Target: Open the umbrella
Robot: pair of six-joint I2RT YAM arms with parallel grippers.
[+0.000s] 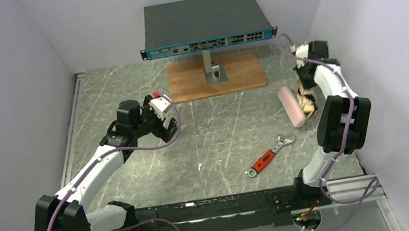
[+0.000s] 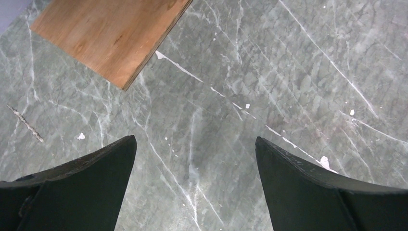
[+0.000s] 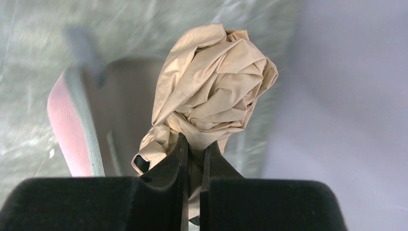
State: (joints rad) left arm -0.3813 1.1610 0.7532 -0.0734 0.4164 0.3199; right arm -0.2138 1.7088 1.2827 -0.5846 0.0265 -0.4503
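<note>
Your right wrist view shows the right claw (image 3: 192, 159) pinching the umbrella (image 3: 211, 86); overhead, at three o'clock, the arm (image 1: 342, 123) blocks that grip. Your left claw (image 2: 195, 159) stands wide.

Beige umbrella (image 3: 211, 82), red-handled wrench (image 1: 268, 157) — grey white-veined table (image 1: 218, 141)

A: At the bottom edge?
B: Left gripper (image 2: 195, 139), black jaws spread wide, pointing up into frame.
A: Beneath?
B: Grey-green marbled tabletop (image 2: 269, 72), streaked with white veins. Upper left, corner of a wooden board (image 2: 110, 33) lying flat on it.
</note>
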